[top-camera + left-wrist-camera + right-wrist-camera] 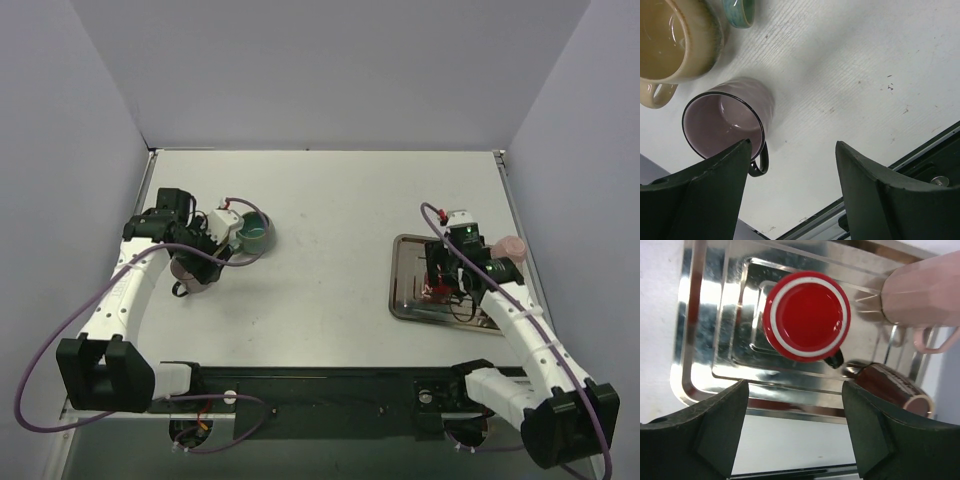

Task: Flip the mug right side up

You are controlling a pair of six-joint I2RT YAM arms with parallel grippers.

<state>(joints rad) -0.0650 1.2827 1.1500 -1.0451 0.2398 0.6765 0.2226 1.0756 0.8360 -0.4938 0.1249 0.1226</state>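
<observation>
The red mug stood upside down in the middle of a shiny steel tray, on the right of the white surface; its long axis was vertical, mouth down, its flat round base up with a white ring around it; a small dark handle stuck out toward a glossy brown mug lying on its side near the tray's rim; a faceted pink mug sat at the tray's far edge. The right tool hung over the red mug, released, jaws wide and empty. On the left, the left tool was likewise spread and empty above an upright mauve mug with a black rim, beside a beige mug and a teal mug.
</observation>
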